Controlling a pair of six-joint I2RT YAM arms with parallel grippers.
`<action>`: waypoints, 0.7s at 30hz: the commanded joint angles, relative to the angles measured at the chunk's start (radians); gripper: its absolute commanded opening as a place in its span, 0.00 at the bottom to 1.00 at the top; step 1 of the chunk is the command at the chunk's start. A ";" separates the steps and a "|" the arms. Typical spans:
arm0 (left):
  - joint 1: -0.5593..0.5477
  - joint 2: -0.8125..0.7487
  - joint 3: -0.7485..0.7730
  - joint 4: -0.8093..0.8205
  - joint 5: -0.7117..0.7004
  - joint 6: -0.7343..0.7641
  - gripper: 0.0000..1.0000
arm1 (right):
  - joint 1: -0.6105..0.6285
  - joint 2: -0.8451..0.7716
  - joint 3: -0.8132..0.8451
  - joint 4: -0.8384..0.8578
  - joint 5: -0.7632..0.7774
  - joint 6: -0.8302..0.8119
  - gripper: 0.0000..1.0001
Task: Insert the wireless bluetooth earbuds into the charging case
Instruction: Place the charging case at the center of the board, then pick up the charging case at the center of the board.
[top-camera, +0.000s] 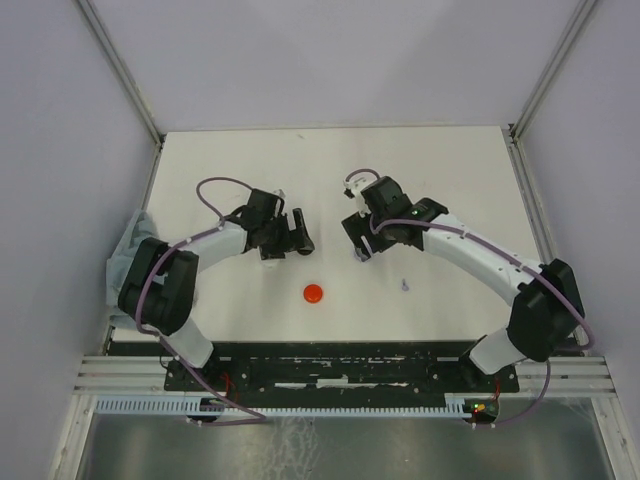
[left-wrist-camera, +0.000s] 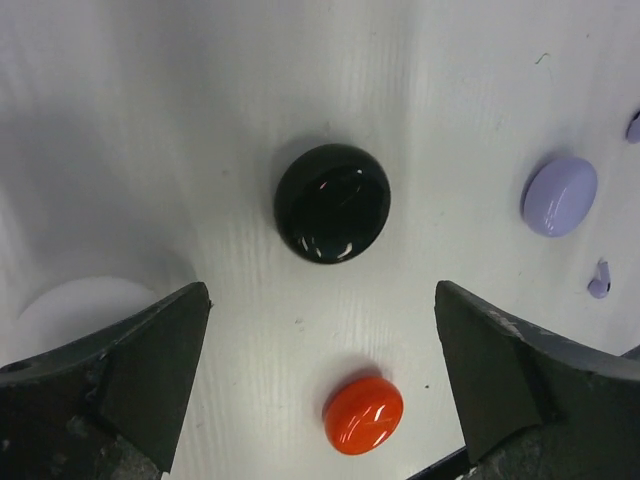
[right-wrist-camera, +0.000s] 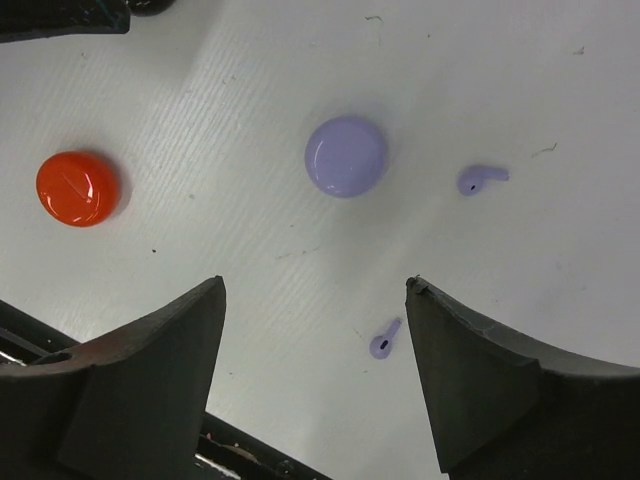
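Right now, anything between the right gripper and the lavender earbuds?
Nothing visible. The right gripper hangs open over the table. One lavender earbud lies in view between its fingers, the other beside the lavender case, apart from it.

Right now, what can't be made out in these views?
Top view: lavender earbud is only a speck; orientation unreadable.
Left wrist view: white disc half hidden behind a finger of the left gripper; lavender piece cut by right edge.
Right wrist view: dark object cut by top edge.
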 joint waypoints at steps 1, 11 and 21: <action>0.006 -0.112 -0.008 -0.114 -0.106 0.074 1.00 | -0.002 0.085 0.129 -0.084 -0.021 -0.137 0.81; 0.007 -0.426 -0.005 -0.232 -0.288 0.178 1.00 | -0.001 0.327 0.320 -0.211 -0.061 -0.329 0.75; 0.007 -0.723 -0.100 -0.226 -0.427 0.172 0.99 | -0.001 0.499 0.430 -0.272 -0.007 -0.467 0.71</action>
